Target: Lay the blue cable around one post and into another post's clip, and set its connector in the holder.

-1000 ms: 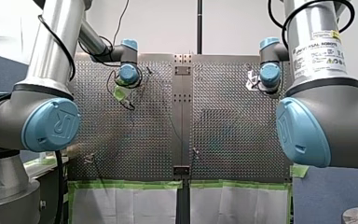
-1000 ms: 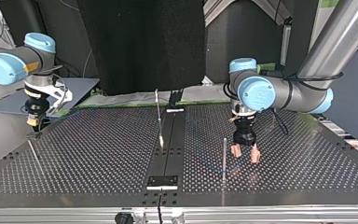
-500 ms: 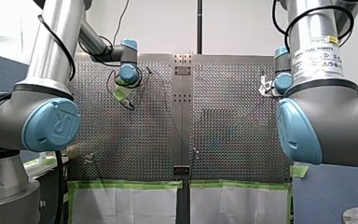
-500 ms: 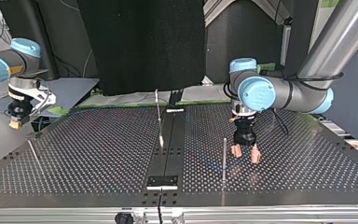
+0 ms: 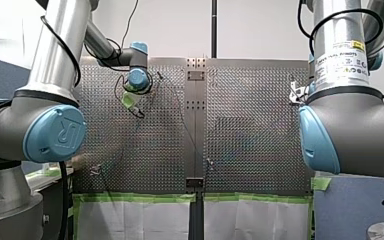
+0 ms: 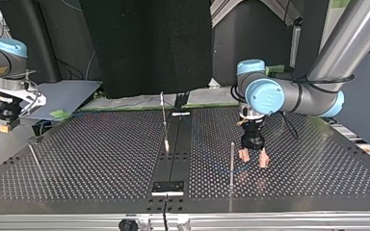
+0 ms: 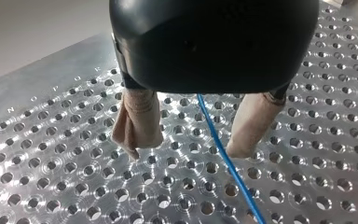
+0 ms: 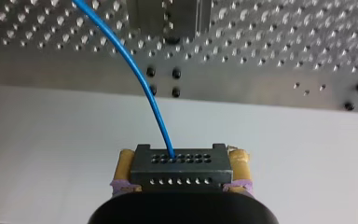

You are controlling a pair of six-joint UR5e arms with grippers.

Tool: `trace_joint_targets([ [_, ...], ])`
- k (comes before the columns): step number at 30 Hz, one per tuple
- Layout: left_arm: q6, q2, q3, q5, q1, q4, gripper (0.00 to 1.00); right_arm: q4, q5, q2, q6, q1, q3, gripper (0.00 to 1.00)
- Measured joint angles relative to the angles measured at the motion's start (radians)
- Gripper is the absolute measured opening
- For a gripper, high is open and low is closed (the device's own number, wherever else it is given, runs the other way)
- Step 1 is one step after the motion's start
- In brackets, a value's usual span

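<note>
Right wrist view has my right gripper [image 8: 182, 163] clenched on the black rectangular connector [image 8: 181, 176], with my yellowish pads [image 8: 122, 165] pressing its two short ends. The thin blue cable [image 8: 135, 74] leaves the connector's drilled face and arcs away toward the perforated metal table [image 8: 279, 37].

Over the last second this arm has swung well away from the thin upright metal post [image 6: 231, 161]. It has gone from above the table's corner to out past the table's edge, on the far side from the post. The connector goes with it, so the cable's free end is now off the table altogether.

My left gripper [image 7: 185, 150] has not moved. It hangs just beside the post, beige fingers [image 7: 137, 126] spread wide and low over the table. The cable lies on the holes between them, nearer one finger and touched by neither.

I judge that this swing draws slack out of the cable, so the run past the post is tauter and easier to steer. The cable is not yet wrapped around the post, I see no clip holding it, and the connector is still to be seated. My open left fingers are placed to pinch the cable as a guide.
</note>
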State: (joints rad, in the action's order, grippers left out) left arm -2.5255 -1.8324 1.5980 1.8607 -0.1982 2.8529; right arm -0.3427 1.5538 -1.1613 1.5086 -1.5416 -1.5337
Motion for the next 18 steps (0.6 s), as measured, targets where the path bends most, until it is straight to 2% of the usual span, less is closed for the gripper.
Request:
trace_joint_targets([
  [5,0.001,0.0,0.0,0.0,0.0,0.003,1.0,-0.019,-0.041,0.004,-0.007,-0.007,-0.002,0.22],
  [11,0.001,0.0,0.0,0.001,0.001,0.004,1.0,-0.029,-0.095,0.02,-0.006,-0.019,-0.003,0.22],
  [14,0.002,-0.001,0.0,0.001,0.002,0.004,1.0,-0.036,-0.123,0.024,0.002,-0.023,-0.003,0.22],
  [18,0.002,-0.001,0.0,0.001,0.002,0.004,1.0,-0.058,-0.159,0.025,0.021,-0.027,-0.003,0.22],
])
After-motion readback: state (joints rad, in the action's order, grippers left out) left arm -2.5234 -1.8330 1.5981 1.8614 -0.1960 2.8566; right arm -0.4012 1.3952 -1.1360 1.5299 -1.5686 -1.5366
